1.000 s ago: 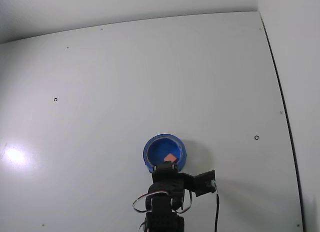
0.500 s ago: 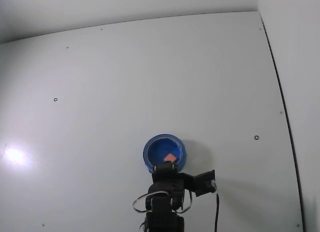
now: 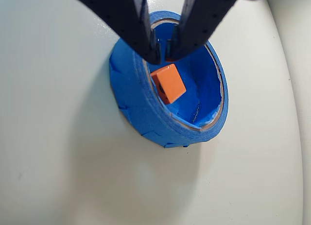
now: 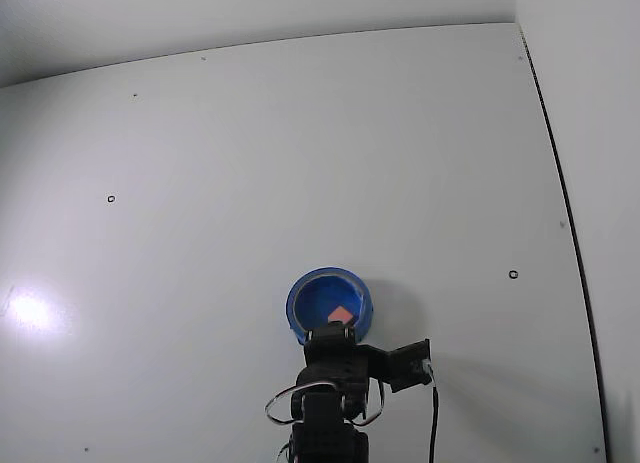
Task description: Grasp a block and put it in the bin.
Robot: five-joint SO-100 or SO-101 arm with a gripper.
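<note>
Block (image 3: 168,82) on bin (image 3: 133,103) floor, just below tips of gripper (image 3: 165,54). Jaws nearly pressed together, pinching nothing. Only retreat left.

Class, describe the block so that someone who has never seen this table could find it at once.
On the bare white table, look for the round blue bin in front of the black arm. The block lies inside it, below the gripper tips in the wrist view. It is a small orange-pink cube, the only thing that is neither blue, white nor black.
</note>
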